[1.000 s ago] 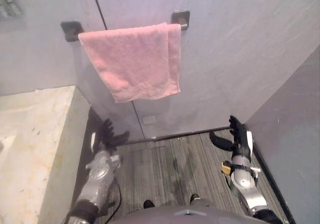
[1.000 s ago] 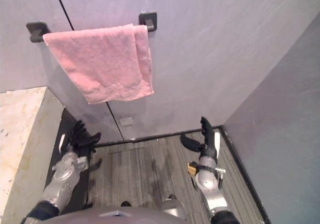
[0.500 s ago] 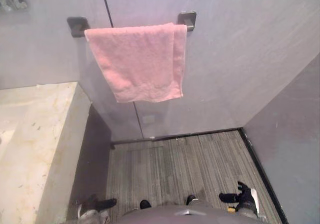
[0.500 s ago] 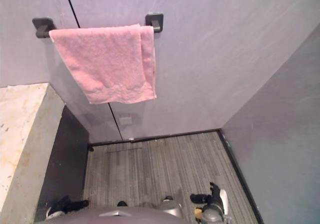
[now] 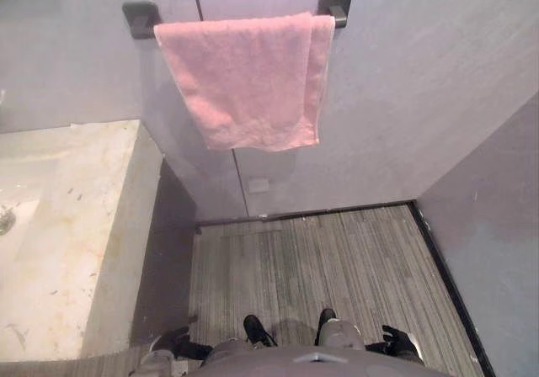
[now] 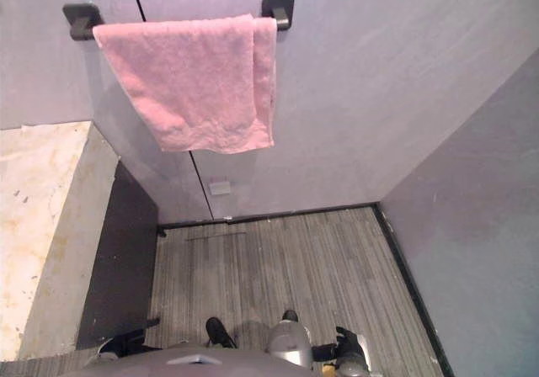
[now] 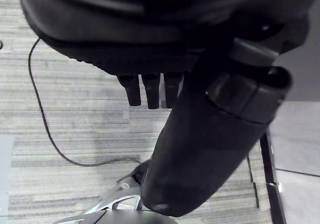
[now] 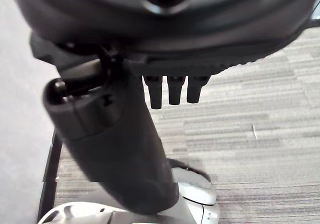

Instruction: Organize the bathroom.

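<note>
A pink towel (image 5: 248,78) hangs folded over a dark bar (image 5: 337,7) fixed to the grey wall, its lower edge well above the floor. Both hands are low beside me, far beneath the towel. My left hand (image 5: 174,343) sits at the foot of the left eye view by the counter's base. Its wrist view shows the left hand (image 7: 150,44) with fingers (image 7: 146,91) straight over the striped floor, holding nothing. My right hand (image 5: 399,341) is near the right wall. The right hand (image 8: 165,44) is open too, with straight fingers (image 8: 174,91) and nothing in it.
A pale marble-look counter (image 5: 67,225) with a sink basin fills the left side, its dark side panel (image 5: 164,268) dropping to the grey striped floor (image 5: 320,259). A grey wall (image 5: 497,225) closes the right side. A small plate (image 5: 258,185) sits low on the back wall.
Both hands have dropped from raised in front of me down to my sides, still open. The camera has shifted, so the towel now sits slightly further right. The towel itself hangs unchanged.
</note>
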